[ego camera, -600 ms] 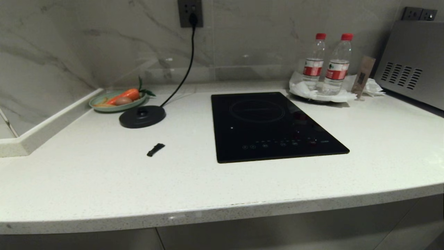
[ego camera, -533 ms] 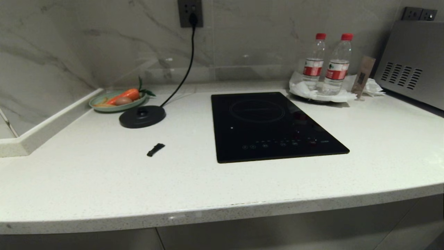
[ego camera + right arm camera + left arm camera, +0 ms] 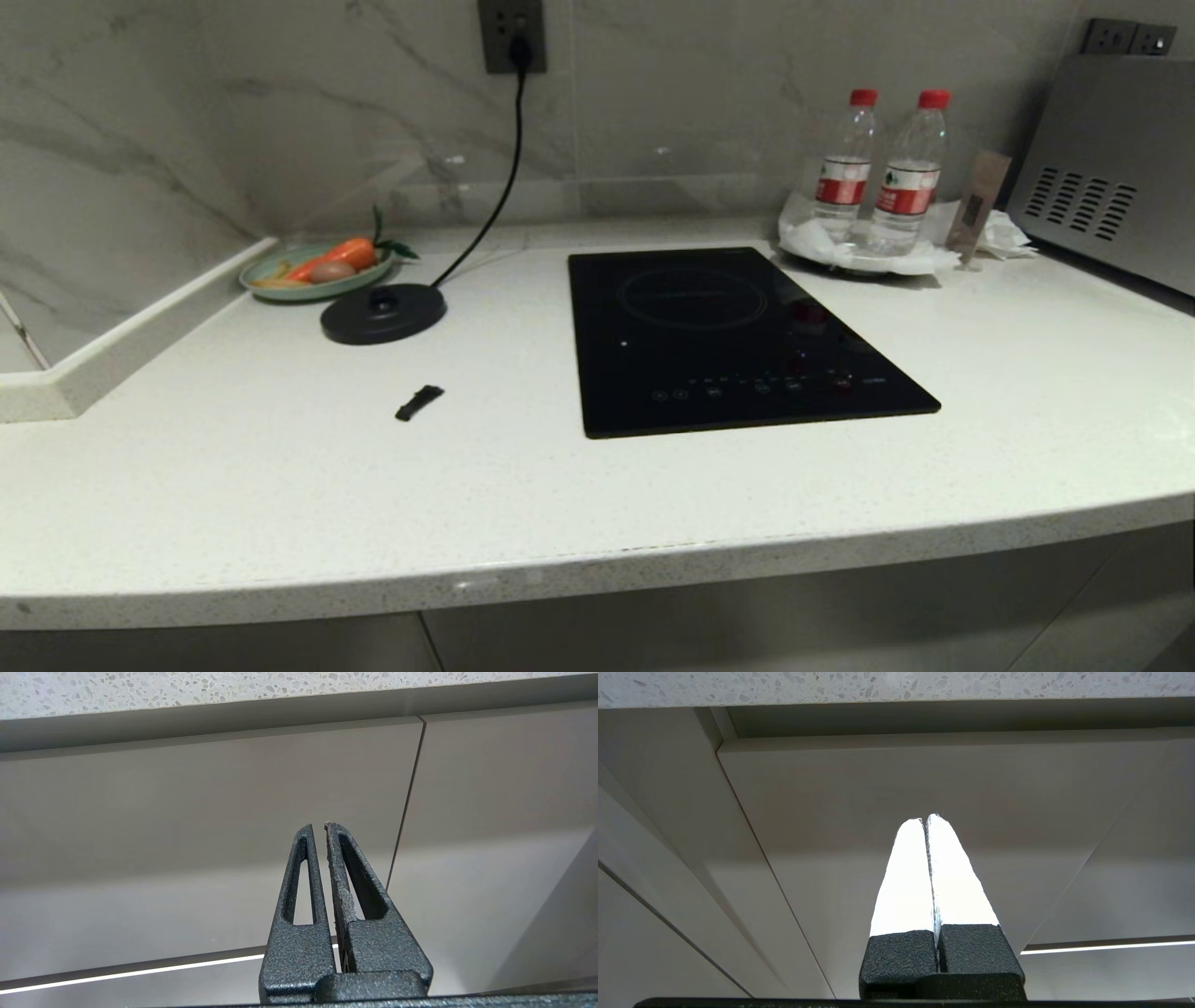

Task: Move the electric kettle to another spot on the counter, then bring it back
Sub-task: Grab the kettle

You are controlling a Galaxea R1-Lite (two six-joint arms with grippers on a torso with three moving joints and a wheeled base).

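The electric kettle appears in none of our views. On the white surface (image 3: 280,485) we see, left to right, a vegetable plate (image 3: 313,273), the round base disc (image 3: 384,313), a small black piece (image 3: 419,402), the cooktop (image 3: 728,336) and two bottles (image 3: 878,173). Below the edge, our left gripper (image 3: 926,820) and right gripper (image 3: 318,826) hang pressed together, empty.

The metal appliance (image 3: 1111,168) at the far right is running off the head view's right edge, so only its vented side is showing. The wall socket (image 3: 512,33) above the cord (image 3: 499,187) is being cut by the top edge. The small black piece (image 3: 419,402) lying on the counter (image 3: 280,504) is showing too small to identify. The bottle labels (image 3: 907,189) are staying unreadable.
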